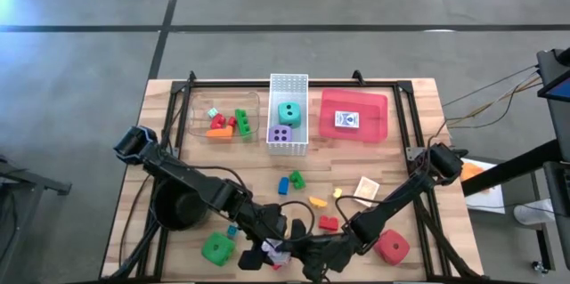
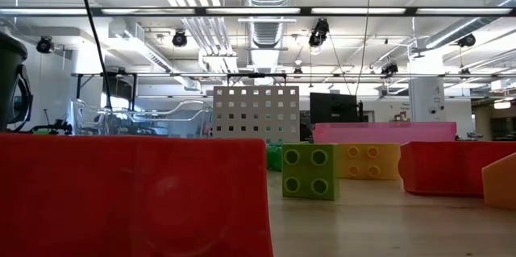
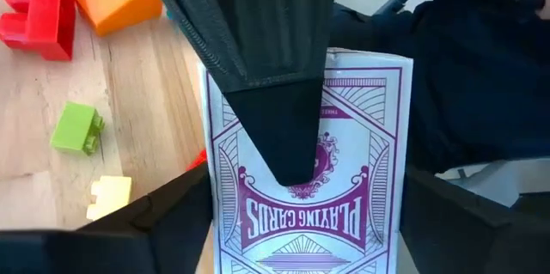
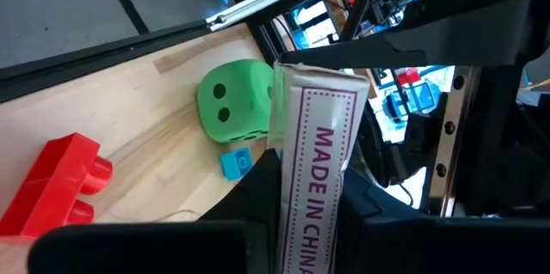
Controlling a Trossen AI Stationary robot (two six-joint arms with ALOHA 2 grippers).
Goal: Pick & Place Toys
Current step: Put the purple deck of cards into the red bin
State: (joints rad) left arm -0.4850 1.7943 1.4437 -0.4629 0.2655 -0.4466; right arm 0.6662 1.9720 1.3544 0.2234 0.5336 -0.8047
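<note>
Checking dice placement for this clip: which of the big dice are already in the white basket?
The teal die and the purple die sit inside the white basket. The green die and red die lie on the table.

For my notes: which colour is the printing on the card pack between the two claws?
Purple on white; the card pack shows best in the left wrist view.

A wooden tabletop (image 1: 419, 106) is carrying a white basket (image 1: 288, 115), a red tray (image 1: 354, 115), a black pot (image 1: 181, 208), green dice (image 1: 216, 249), red dice (image 1: 391, 247) and scattered bricks (image 1: 307, 195).
</note>
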